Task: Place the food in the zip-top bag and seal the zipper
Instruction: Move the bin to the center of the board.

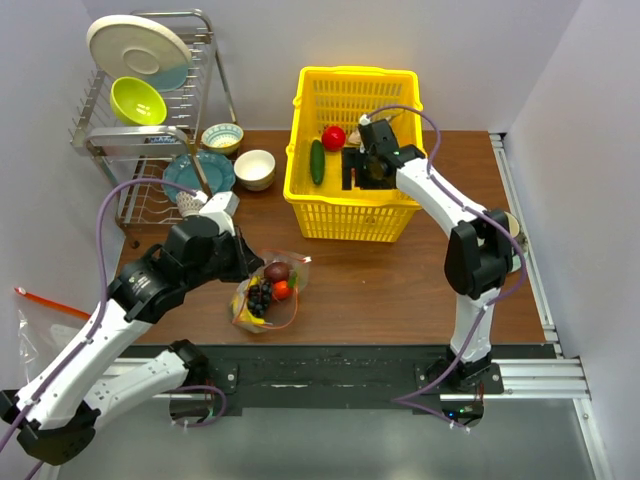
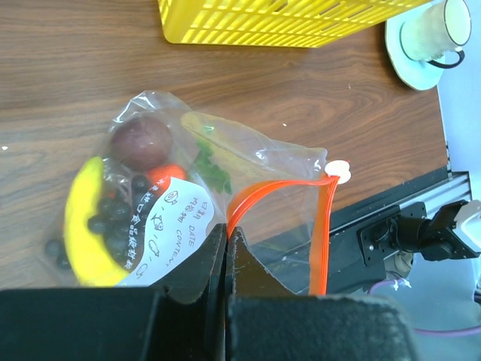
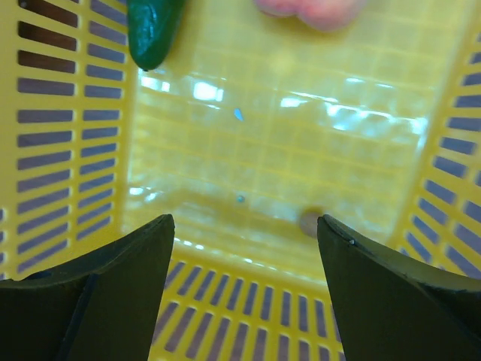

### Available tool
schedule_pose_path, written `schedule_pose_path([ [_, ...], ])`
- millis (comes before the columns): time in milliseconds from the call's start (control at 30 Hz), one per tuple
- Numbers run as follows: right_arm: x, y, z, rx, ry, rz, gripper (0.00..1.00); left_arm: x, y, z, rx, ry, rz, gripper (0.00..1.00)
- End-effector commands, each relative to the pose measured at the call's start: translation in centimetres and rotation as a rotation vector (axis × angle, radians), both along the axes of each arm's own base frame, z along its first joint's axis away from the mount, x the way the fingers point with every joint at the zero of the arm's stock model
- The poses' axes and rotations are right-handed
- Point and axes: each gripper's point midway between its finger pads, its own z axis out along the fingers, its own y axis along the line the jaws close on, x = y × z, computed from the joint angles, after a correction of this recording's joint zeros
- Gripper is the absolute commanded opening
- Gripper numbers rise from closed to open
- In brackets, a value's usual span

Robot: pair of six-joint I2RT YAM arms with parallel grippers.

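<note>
The zip-top bag (image 1: 268, 295) lies on the table in front of the basket, its mouth open. In the left wrist view it (image 2: 180, 195) holds a yellow banana (image 2: 79, 226), dark grapes (image 2: 113, 222), a dark round piece (image 2: 141, 143) and a red pepper (image 2: 165, 174). My left gripper (image 2: 227, 229) is shut on the bag's mouth at the red-orange zipper (image 2: 278, 184), whose white end piece (image 2: 340, 171) lies to the right. My right gripper (image 3: 244, 226) is open and empty, low inside the yellow basket (image 1: 305, 195). The green cucumber (image 1: 317, 160), red apple (image 1: 333, 137) and peach (image 3: 308, 9) lie in the basket.
A dish rack (image 1: 150, 90) with plates and a green bowl stands at the back left, with two bowls (image 1: 254, 168) and a blue plate (image 1: 198, 175) beside it. A cup on a saucer (image 2: 432, 34) sits at the right edge. Another flat clear bag (image 1: 40, 300) lies off the table's left.
</note>
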Motion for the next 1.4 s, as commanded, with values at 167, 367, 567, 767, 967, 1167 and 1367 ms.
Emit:
schedule_pose_path([
  [167,-2.9,-6.2,4.2,-0.266,-0.023,-0.025,0.82,0.4,1.1,2.0,0.015,-0.056,0.042,0.0],
  [367,-6.8,-8.3,4.5,-0.282,0.008,-0.043,0.82,1.2,1.7,3.2,0.077,-0.077,0.06,0.0],
  [567,-9.5,-11.1,5.8,-0.291,-0.002,-0.085,0.82,1.8,1.5,4.4,0.104,-0.085,0.045,0.0],
  [767,-10.9,-12.6,5.9,-0.273,-0.005,-0.094,0.84,1.8,1.1,4.1,0.1,-0.073,0.027,0.0],
  [967,-9.5,-12.5,8.8,-0.261,-0.06,-0.123,0.84,1.8,1.1,3.9,0.102,-0.072,0.029,0.0],
  [1167,-4.9,-8.2,9.6,-0.128,-0.086,-0.047,0.87,2.1,1.3,4.1,0.124,-0.069,0.039,0.0],
  [1367,0.7,-5.1,7.1,-0.092,-0.087,-0.017,0.96,2.2,1.7,4.1,0.149,-0.065,0.047,0.0],
])
